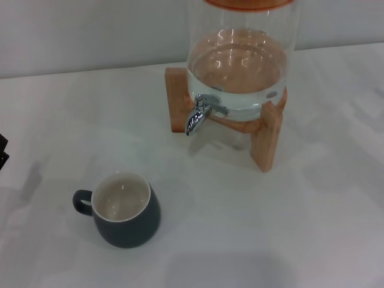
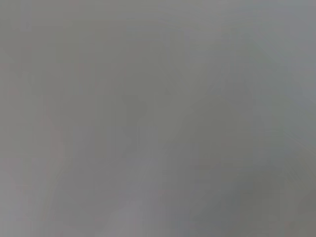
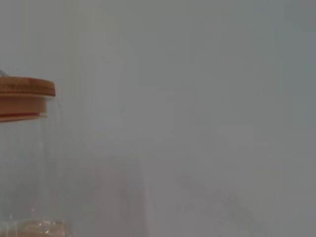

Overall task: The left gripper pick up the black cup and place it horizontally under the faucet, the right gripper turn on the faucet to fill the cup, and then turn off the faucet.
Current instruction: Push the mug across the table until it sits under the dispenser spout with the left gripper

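From my head camera I look down on a white counter (image 1: pixel 312 228). Near the front, toward my left, the black cup (image 1: pixel 123 210) stands upright on the counter. It is a squat, rounded, dark grey mug with a cream-white inside, which looks dry. Its small loop handle (image 1: pixel 82 202) points toward my left side. Nothing touches the cup.

Farther back and toward my right stands a large clear glass jar (image 1: pixel 240 54) holding water. It rests on a crossed wooden stand (image 1: pixel 267 135). An orange-brown wooden lid (image 3: pixel 22 98) caps the jar; my right wrist camera shows the lid's edge and part of the glass wall against a pale background.

The faucet (image 1: pixel 201 113) is a small shiny chrome tap at the bottom front of the jar, its spout curving down toward the counter. No water runs from it. The cup sits well apart from the faucet, nearer to me and farther to my left, not beneath the spout.

At the far left edge of the head view a small dark piece (image 1: pixel 2 153) shows; I cannot tell what it is. Neither pincer shows in any view, so I cannot tell whether they are apart or together. My left wrist camera shows only a plain grey blur.
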`<state>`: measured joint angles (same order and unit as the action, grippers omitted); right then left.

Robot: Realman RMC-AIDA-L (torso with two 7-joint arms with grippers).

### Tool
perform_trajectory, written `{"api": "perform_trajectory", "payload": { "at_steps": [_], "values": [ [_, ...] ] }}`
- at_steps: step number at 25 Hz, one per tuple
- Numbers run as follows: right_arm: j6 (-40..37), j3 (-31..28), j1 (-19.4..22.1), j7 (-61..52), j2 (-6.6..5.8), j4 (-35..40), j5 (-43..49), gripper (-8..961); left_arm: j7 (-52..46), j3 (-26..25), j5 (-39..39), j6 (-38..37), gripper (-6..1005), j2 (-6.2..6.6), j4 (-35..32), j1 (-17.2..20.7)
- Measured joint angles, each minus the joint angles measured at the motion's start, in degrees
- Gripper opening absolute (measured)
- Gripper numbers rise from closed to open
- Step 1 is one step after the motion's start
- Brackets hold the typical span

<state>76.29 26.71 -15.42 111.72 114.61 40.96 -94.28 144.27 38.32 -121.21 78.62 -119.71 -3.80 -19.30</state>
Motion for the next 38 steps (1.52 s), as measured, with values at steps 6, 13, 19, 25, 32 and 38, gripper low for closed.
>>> {"api": "perform_trajectory", "payload": {
  "at_steps": [6,13,19,25,32,38],
  "values": [
    [0.0,0.0,-0.1,-0.1,0.0,0.0,-0.2,811,3.1,0.0,0.1,3.2,892,-0.1,1.7,0.4],
    [-0.7,0.0,-0.2,-0.2,0.0,0.0,-0.2,811,6.5,0.0,0.1,5.6,892,-0.17,5.2,0.5],
    [-0.8,0.0,-0.8,-0.3,-0.03,0.0,-0.2,811,9.2,0.0,0.6,7.9,892,-0.18,8.9,1.0],
    [-0.8,0.0,-1.3,-0.3,-0.16,-0.2,-0.2,811,9.2,0.0,3.2,8.4,893,-0.18,9.7,2.3],
    [-0.9,0.0,-1.7,-0.3,-0.34,-0.6,-0.2,811,9.5,0.0,3.4,6.1,893,-0.17,10.6,2.8],
    [-0.9,0.0,-1.5,-0.3,-0.08,-0.6,-0.2,811,9.5,0.0,4.8,2.5,893,-0.17,10.6,1.9]
  ]
}}
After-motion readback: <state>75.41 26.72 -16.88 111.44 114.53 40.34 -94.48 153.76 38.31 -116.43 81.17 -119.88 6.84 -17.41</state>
